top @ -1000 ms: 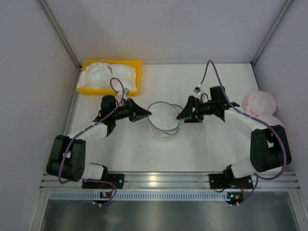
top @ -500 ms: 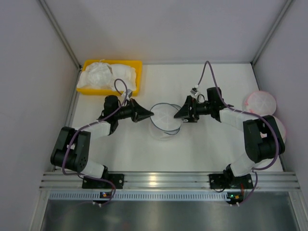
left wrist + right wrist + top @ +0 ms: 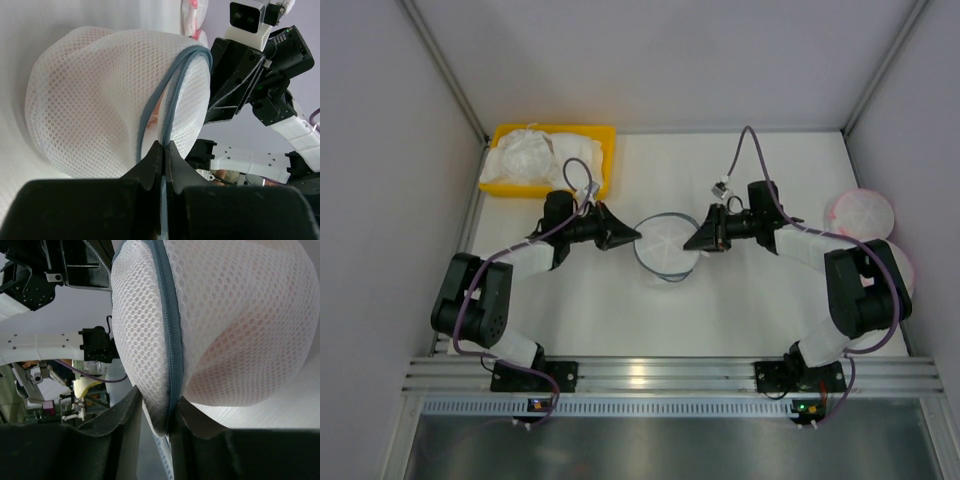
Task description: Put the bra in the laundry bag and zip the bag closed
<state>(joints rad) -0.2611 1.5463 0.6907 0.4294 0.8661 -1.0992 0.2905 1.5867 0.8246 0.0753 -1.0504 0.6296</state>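
Observation:
The laundry bag (image 3: 665, 249), white mesh with a grey zipper rim, is stretched between both grippers at mid-table. My left gripper (image 3: 637, 238) is shut on the zipper rim (image 3: 170, 107) at the bag's left end. My right gripper (image 3: 689, 243) pinches the opposite edge, its fingers closed on mesh and zipper (image 3: 172, 355). In the left wrist view a slit in the zipper stands open just beyond the jaws. The bra (image 3: 235, 357) shows as a pale pink mass through the mesh, and a bit of it shows in the slit (image 3: 154, 118).
A yellow bin (image 3: 603, 160) at the back left holds lumpy white garments (image 3: 540, 155). Two round mesh pouches with pink rims (image 3: 861, 214) lie by the right wall. Enclosure walls bound the table on three sides.
My right gripper slid left onto the bag and closed from wide open onto its rim. My left arm pushed a little right. The bag went from a sagging open ring to a tauter disc.

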